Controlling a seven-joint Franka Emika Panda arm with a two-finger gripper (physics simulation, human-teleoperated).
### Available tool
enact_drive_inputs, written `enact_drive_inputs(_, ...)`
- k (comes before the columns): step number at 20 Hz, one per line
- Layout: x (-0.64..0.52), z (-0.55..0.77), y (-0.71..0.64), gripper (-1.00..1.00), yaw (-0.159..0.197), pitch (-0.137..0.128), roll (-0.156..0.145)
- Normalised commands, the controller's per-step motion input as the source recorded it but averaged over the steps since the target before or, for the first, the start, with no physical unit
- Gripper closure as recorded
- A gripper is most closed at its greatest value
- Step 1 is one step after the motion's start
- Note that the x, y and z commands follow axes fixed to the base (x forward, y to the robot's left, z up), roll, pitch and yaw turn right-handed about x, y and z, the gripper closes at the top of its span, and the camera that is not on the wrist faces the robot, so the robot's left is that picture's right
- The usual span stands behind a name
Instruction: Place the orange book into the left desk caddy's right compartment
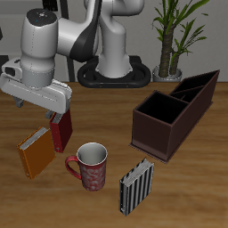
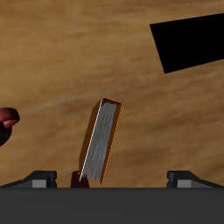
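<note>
The orange book (image 1: 36,151) stands tilted on the table near the front edge, beside the dark red book (image 1: 62,132). In the wrist view the orange book (image 2: 103,140) shows edge-on, with pale pages, between and beyond my fingers. My gripper (image 1: 55,113) is open and empty, just above the top of the red book and a little behind the orange book. In the wrist view my gripper (image 2: 112,179) has its jaws spread wide. The left desk caddy (image 1: 153,134), dark maroon with a flat rim and a black divided interior, stands across the table, far from the gripper.
A red mug (image 1: 89,166) stands near the front edge beside the books; its handle shows in the wrist view (image 2: 5,122). A black-and-white striped book (image 1: 136,185) stands in front of the caddy. A like-coloured box with slanted sides (image 1: 207,93) adjoins the caddy farther back. The red book's top (image 2: 77,179) lies by one finger.
</note>
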Motion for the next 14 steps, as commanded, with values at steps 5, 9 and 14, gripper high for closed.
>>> enact_drive_inputs(5, 0.02, -0.26, -0.14, -1.0, -0.012, 0.003, -0.026)
enact_drive_inputs(9, 0.03, -0.19, -0.01, -1.0, -0.024, -0.007, -0.002)
enact_drive_inputs(14, 0.02, -0.25, -0.07, -1.0, -0.019, 0.029, -0.011)
